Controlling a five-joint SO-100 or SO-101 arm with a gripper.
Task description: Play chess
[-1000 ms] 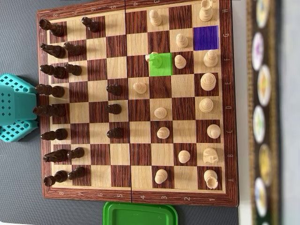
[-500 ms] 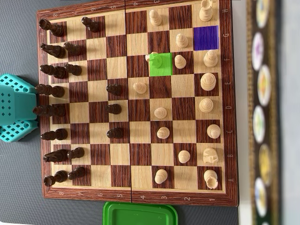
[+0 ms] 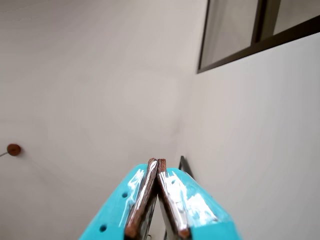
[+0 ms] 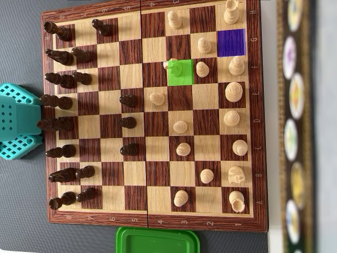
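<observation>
In the overhead view a wooden chessboard fills the frame. Dark pieces stand along its left side and light pieces across its right half. One square is tinted green, with a light piece at its upper left corner. Another square is tinted purple and holds nothing. My teal arm sits off the board's left edge, beside the dark back row. In the wrist view my gripper points at a bare wall. Its brown-padded fingertips touch, with nothing between them.
A green plastic lid or tray lies just below the board's bottom edge. A patterned strip with round motifs runs down the right side. Grey table surface shows left of the board. A dark window frame shows in the wrist view.
</observation>
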